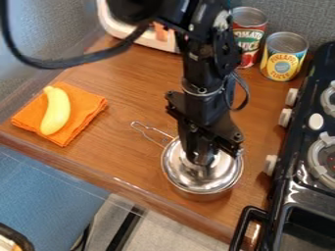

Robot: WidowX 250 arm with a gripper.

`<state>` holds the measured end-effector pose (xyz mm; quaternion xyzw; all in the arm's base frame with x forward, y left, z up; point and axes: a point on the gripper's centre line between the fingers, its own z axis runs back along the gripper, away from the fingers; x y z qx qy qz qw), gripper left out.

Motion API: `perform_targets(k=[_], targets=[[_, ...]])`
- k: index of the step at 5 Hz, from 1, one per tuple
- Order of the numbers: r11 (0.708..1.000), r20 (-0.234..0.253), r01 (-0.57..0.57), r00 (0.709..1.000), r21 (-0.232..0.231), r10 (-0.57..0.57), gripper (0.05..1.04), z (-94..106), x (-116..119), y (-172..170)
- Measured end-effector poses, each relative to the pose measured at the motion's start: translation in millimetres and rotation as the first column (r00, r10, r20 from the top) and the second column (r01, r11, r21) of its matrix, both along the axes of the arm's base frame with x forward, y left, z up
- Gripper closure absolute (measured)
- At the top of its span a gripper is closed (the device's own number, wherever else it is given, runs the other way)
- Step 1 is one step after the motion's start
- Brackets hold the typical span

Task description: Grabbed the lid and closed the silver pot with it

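The black gripper [202,159] hangs down over the middle of the silver lid [222,177], near the front edge of the counter. It covers the lid's centre, so any knob there is hidden. Beneath the lid is the silver pot [203,196], its side showing along the lower rim. The lid lies over the pot's mouth; whether it rests fully on the rim I cannot tell. A wire handle points from the pot to the upper left.
A yellow banana [56,111] lies on a folded orange cloth [83,120] at the left. Two cans, one red [248,44] and one yellow [284,58], stand at the back right. The black stove [294,184] borders the wooden counter [124,142] on the right.
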<state>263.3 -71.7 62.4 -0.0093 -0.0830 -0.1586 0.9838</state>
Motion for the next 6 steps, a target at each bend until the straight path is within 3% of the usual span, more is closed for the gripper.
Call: perform_targets(k=[2,4,6], targets=[[0.999,0.015,0.004,1.000,-0.046,-0.003,0.795,-6.1,19.6,-6.5],[1.000,0.068,0.001,0.998,-0.014,0.000,0.795,-6.0,29.7,-1.5],[1.000,0.078,-0.017,0.997,-0.003,0.018,0.795,-5.7,32.1,3.7]])
